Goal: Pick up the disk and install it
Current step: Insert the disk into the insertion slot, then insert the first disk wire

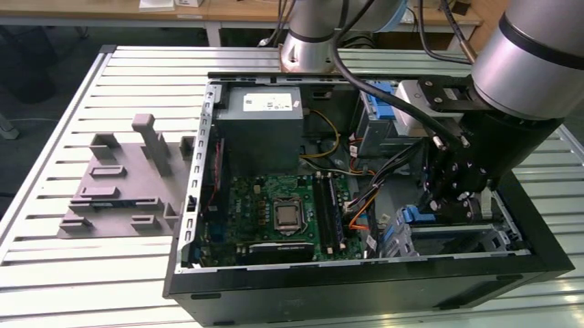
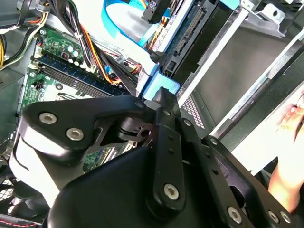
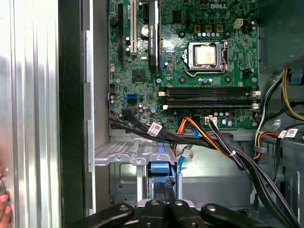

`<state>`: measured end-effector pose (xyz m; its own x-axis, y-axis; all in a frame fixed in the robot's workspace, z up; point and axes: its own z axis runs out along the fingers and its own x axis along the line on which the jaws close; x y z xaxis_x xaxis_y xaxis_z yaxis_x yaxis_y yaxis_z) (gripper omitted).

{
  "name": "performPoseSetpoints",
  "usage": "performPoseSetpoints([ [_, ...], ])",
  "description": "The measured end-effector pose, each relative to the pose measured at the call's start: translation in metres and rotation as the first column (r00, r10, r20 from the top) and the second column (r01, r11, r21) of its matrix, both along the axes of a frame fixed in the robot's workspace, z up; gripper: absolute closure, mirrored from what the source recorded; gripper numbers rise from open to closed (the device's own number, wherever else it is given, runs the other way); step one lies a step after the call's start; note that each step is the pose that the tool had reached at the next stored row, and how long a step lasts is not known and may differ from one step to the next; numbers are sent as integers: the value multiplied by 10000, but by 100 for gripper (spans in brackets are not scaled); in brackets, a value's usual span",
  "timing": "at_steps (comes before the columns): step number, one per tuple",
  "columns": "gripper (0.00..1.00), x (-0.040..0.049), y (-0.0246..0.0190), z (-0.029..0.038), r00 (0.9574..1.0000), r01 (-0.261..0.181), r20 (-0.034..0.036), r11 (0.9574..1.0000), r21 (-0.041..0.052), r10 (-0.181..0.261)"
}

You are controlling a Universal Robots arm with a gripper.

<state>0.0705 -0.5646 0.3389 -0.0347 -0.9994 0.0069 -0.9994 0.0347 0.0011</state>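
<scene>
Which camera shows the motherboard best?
The first wrist view: the motherboard lies face-on, socket and slots plain. The exterior view shows it at a slant inside the case; the second wrist view shows a strip of it beside cables.

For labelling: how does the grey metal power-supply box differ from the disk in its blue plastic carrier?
The grey power-supply box bears a white sticker; the disk is blue-framed. The box sits free; the disk, at the exterior view's right, has the gripper shut on it. Both are inside the black case.
</scene>
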Motion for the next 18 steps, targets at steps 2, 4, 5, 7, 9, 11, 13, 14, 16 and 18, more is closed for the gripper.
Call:
performPoseSetpoints([
  [2, 89, 0, 0, -1, 10000, 0, 0, 10000, 0, 0],
  [4, 89, 0, 0, -3, 10000, 0, 0, 10000, 0, 0],
  [5, 89, 0, 0, -3, 10000, 0, 0, 10000, 0, 0],
  [7, 89, 0, 0, -4, 10000, 0, 0, 10000, 0, 0],
  [9, 89, 0, 0, -4, 10000, 0, 0, 10000, 1, 0],
  [11, 89, 0, 0, -4, 10000, 0, 0, 10000, 0, 0],
  [13, 89, 2, 0, -5, 10000, 2, 0, 10000, 1, -2],
  [14, 89, 7, 0, -5, 10000, 0, 0, 10000, 2, 0],
  [16, 89, 30, 0, -5, 10000, -1, 0, 10000, 1, 1],
  [18, 89, 80, 0, -5, 10000, 1, 0, 10000, 0, -1],
])
